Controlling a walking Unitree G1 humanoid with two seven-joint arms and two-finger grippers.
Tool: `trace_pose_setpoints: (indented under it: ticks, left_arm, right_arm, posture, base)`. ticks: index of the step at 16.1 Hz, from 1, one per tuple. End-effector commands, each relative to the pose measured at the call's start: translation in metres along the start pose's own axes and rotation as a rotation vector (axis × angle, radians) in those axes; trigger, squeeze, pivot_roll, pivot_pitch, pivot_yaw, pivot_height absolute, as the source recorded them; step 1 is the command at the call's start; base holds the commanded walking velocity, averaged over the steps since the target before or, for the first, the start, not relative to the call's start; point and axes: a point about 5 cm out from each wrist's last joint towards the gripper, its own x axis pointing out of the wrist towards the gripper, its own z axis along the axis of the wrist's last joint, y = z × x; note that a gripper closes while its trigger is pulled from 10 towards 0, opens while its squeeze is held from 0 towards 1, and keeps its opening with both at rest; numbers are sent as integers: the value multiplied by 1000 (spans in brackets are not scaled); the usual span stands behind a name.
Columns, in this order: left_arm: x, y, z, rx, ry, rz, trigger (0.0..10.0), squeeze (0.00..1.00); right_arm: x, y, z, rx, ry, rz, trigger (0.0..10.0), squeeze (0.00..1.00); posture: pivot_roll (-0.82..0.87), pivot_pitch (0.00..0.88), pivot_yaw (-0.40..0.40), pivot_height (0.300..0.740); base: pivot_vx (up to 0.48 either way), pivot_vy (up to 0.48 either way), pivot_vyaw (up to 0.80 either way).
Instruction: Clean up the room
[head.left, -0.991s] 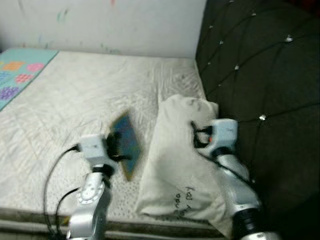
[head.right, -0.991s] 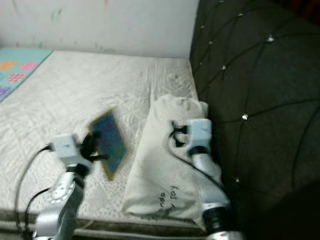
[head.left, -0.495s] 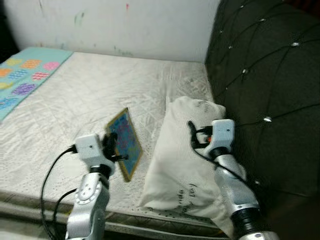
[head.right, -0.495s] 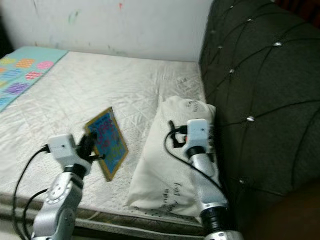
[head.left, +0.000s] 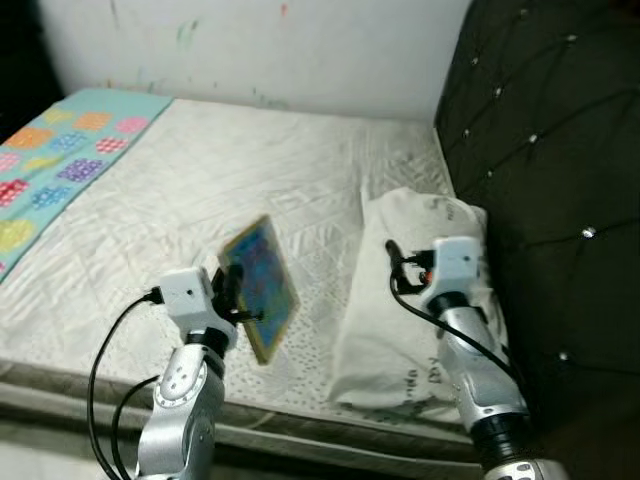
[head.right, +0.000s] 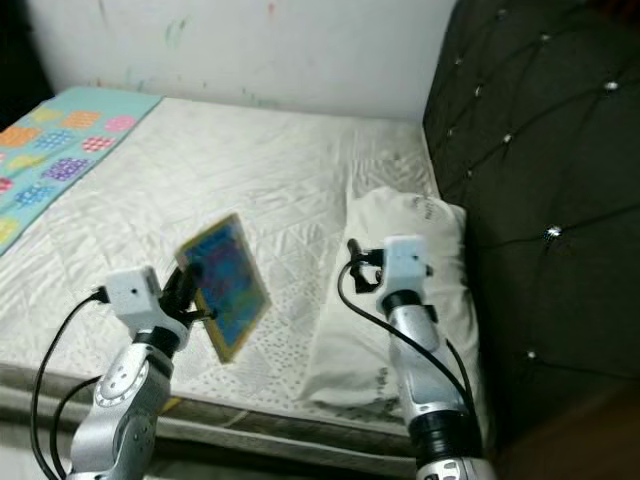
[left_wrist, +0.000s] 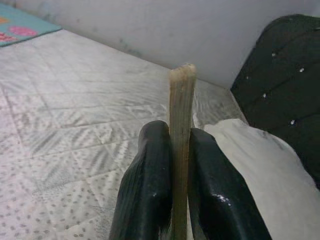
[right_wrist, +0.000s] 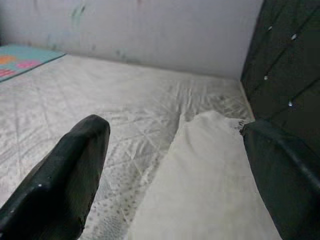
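- The left tool (left_wrist: 172, 200) is clenched on a thin, flat wooden board (head.left: 260, 287) with a blue picture face and yellowish edge, holding it up in the air over the front part of the bed (head.left: 200, 200), tilted rather than flat.
- In the left wrist view the board runs down between the two black fingers (left_wrist: 147, 185), with only its top part standing free above them. From here I'd say it could pivot or slide out of that grip if the arm swings quickly, and drop onto the mattress or over the front edge to the floor.
- The right tool (right_wrist: 175, 165) is spread wide with nothing between its fingers, hovering just above the white pillow (head.left: 420, 290) that lies against the dark tufted headboard (head.left: 540, 150). A careless reach could snag the pillow or the cable looping off that wrist.
- The views are a little soft, so I'd not trust fine positioning right now.
- No bin, box or basket is in sight; where the board should end up I can't judge.
- A patterned turquoise blanket (head.left: 50, 160) covers the far left of the bed.
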Motion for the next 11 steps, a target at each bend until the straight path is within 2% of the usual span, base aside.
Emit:
trace_pose_setpoints:
  ticks: [1,8,11]
  left_arm:
    - [1,0,11,-9,-58,-5,10000,0]
    - [0,0,10,-22,-50,-11,10000,0]
    - [0,1,10,-18,-45,-4,10000,0]
  right_arm:
    - [2,7,3,10,-9,22,10000,0]
    - [2,6,1,21,7,17,10000,0]
    - [2,5,0,25,12,14,10000,0]
  posture:
    - [-64,0,-28,740]
    - [-68,0,-26,740]
    - [-67,0,-26,740]
  base:
    - [0,0,0]
    - [0,0,0]
    - [0,0,-800]
